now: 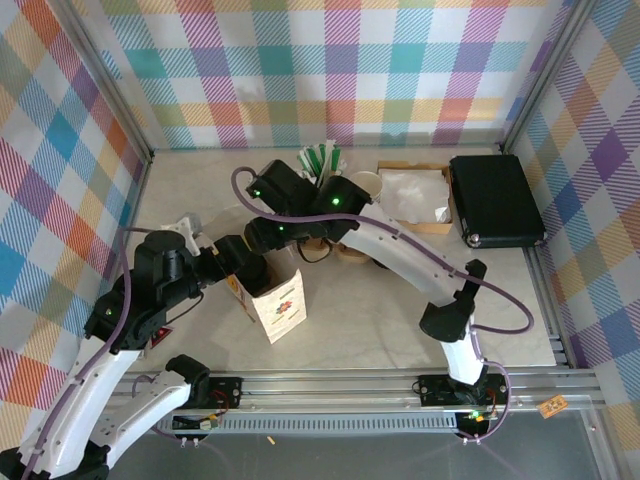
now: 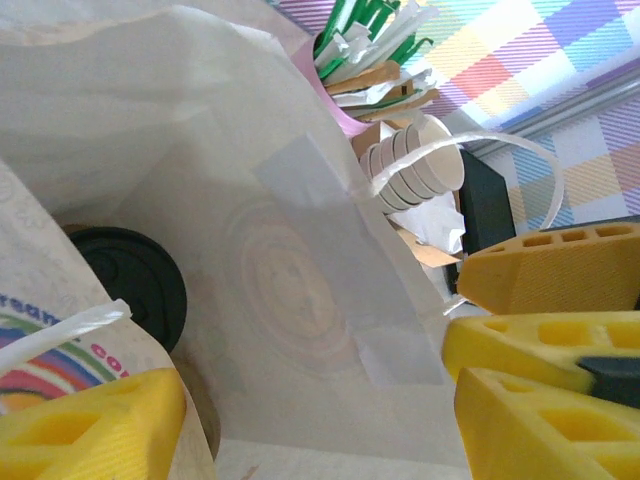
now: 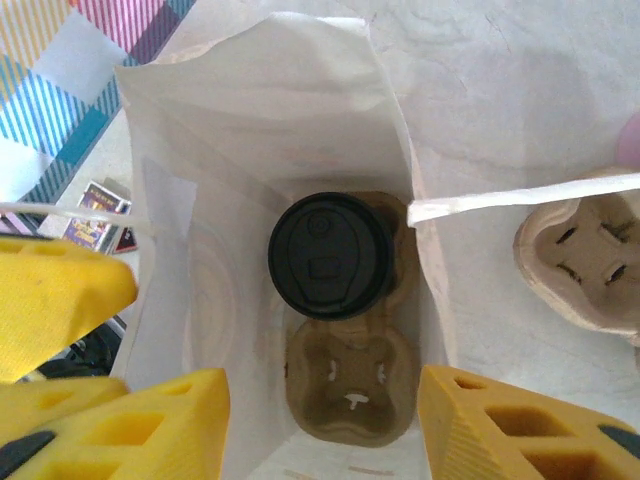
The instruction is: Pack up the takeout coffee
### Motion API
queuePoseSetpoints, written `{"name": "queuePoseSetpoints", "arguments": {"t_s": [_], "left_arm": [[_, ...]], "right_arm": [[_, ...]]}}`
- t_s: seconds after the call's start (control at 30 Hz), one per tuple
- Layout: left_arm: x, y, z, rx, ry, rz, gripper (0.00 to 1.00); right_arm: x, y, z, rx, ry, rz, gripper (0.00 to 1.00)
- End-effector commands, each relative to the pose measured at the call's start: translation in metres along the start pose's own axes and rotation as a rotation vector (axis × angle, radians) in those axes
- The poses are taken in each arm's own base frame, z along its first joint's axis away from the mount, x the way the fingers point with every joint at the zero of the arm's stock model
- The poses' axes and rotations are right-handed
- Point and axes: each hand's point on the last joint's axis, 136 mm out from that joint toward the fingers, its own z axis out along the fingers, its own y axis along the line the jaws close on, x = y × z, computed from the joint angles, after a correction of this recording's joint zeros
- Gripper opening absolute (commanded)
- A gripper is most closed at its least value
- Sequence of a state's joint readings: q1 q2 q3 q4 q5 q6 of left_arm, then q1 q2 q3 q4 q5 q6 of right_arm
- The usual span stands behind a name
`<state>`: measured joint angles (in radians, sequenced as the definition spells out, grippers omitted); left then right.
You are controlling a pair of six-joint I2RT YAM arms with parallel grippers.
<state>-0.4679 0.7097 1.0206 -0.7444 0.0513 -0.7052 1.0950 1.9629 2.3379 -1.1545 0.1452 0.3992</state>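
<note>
Takeout coffee: small paper cup under a round black plastic lid, seen from above as a black disc, standing upright.
Location: seated in one socket of a brown moulded-pulp two-cup carrier at the bottom of an open white paper bag. The other socket is vacant.
Handling, judged: light, thin-walled and easily crushed. The lid is smooth and liable to pop if squeezed. Contents are not visible, so treat it as spillable. The best hold is across the paper wall just under the lid rim, or lift by the carrier or bag instead.
Right pincer: above the bag mouth, fingers partly open, with no hold on the cup. Contact with the paper walls cannot be determined.
Left pincer: fingers wide apart at the bag's rim, one beside the rainbow-printed face. No confirmed hold.
Progress, judged: cup is packed; bag is not yet closed.
Surroundings: the bag stands on the pale tabletop, with a spare pulp carrier just beside it and a stack of lidless cream cups beyond.
Risk: tipping the bag when the arms withdraw.
</note>
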Motion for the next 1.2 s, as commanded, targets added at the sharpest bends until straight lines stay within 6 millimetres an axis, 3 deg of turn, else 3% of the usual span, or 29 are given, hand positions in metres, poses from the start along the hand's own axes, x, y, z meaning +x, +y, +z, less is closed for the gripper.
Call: {"name": "queuePoseSetpoints", "arguments": {"t_s": [0.0,0.17,0.3,0.47,0.63,0.83,1.17], "left_arm": [[0.01,0.013,0.011,-0.039,0.035,0.043,0.71],[0.006,0.009,0.0,-0.017,0.008,-0.01,0.7],[0.0,0.004,-0.005,0.002,-0.019,-0.032,0.69],[-0.002,-0.004,-0.004,0.021,-0.006,-0.057,0.69],[-0.005,-0.002,-0.004,-0.002,-0.011,-0.082,0.69],[-0.009,-0.003,-0.003,-0.017,-0.02,-0.095,0.69],[-0.014,-0.001,-0.004,-0.04,-0.037,-0.087,0.69]], "right_arm": [[-0.019,0.032,-0.054,-0.155,-0.147,-0.114,0.53],[-0.019,0.018,-0.091,-0.132,-0.193,-0.089,0.51],[-0.002,-0.007,-0.096,-0.032,-0.155,-0.084,0.47],[0.021,-0.021,-0.079,-0.022,-0.083,-0.062,0.47],[0.034,-0.023,-0.054,-0.021,-0.009,-0.05,0.47],[0.042,-0.028,-0.027,0.013,0.042,-0.033,0.45],[0.045,-0.038,0.003,0.091,0.095,-0.013,0.41]]}}
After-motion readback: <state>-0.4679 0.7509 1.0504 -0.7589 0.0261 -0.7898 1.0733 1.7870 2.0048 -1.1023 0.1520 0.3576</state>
